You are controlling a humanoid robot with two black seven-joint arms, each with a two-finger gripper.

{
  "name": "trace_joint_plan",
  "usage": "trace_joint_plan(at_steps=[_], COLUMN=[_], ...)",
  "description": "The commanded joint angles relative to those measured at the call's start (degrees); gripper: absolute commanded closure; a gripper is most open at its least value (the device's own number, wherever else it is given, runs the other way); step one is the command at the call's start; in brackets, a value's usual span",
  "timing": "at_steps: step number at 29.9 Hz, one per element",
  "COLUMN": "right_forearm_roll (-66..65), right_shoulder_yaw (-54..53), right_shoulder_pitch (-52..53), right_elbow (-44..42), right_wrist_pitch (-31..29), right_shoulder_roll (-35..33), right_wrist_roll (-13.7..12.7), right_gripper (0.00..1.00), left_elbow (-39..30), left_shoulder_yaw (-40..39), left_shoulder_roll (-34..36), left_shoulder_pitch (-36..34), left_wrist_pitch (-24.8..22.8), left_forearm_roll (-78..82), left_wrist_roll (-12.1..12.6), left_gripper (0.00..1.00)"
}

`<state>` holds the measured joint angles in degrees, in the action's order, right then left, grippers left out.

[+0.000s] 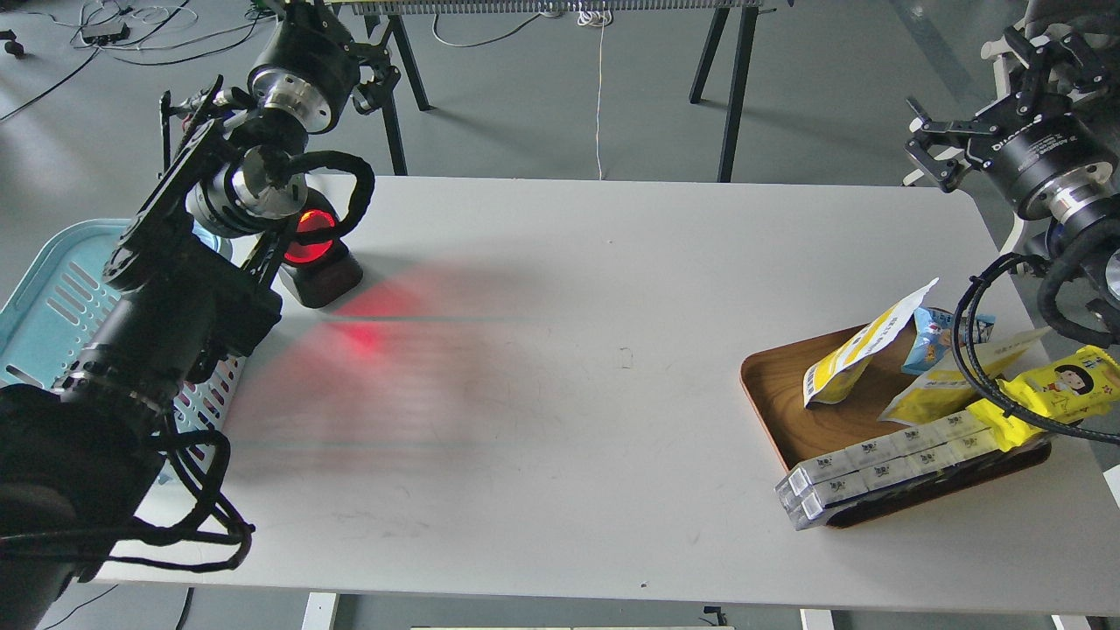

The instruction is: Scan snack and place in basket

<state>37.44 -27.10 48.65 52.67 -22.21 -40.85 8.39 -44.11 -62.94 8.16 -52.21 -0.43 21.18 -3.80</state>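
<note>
Sitting untouched on the brown wooden tray (792, 411) at four o'clock on the table (560, 420), the snack (853, 354) leans tilted, white top up, with a small blue packet (936, 337) just beside it and a bright yellow packet (1063, 385) farther right. Neither arm holds anything, so the task looks to be at its very start: the pickup is not yet made. The right gripper (929, 150), at two o'clock and well above the tray, shows its fingers apart. The left gripper (372, 83), at eleven o'clock, is dark and seen end-on; I cannot tell its state. Next, the right arm would need to descend onto the pouch's upper edge, then carry it across to the scanner (315, 254) glowing red at ten o'clock. The basket (52, 289) at nine o'clock is largely hidden behind the left arm and cut off by the edge.
</note>
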Motion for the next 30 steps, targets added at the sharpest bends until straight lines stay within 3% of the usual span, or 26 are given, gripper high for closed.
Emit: trace_joint_plan(at_steps=[1, 15, 21, 26, 30], right_forearm_roll=[0.0, -0.1, -0.2, -1.0, -4.0], right_shoulder_yaw=[-0.1, 0.0, 0.1, 1.1, 6.3], right_shoulder_pitch=[0.0, 0.1, 1.3, 2.8, 7.1], right_elbow=[0.1, 1.2, 5.9, 11.7, 16.6], right_wrist_pitch=[0.1, 4.1, 7.4, 9.3, 10.6], right_shoulder_roll=[0.0, 0.0, -1.3, -6.6, -14.5], right_wrist_roll=[0.2, 0.1, 0.1, 0.0, -0.2], right_gripper=[0.0, 0.0, 0.0, 0.0, 0.0], left_elbow=[-0.1, -1.3, -2.0, -3.0, -4.4], left_shoulder_yaw=[0.1, 0.0, -0.1, -0.1, -0.4], left_shoulder_roll=[-0.1, 0.2, 0.3, 0.5, 1.2], left_shoulder_pitch=[-0.2, -1.8, -2.2, -2.3, -2.1], left_wrist_pitch=[-0.3, -0.4, -0.4, -0.3, -0.2], left_forearm_roll=[0.0, -0.4, -0.4, -0.4, -0.3], left_wrist_roll=[-0.6, -0.3, -0.8, -0.9, -1.0], left_gripper=[0.0, 0.0, 0.0, 0.0, 0.0])
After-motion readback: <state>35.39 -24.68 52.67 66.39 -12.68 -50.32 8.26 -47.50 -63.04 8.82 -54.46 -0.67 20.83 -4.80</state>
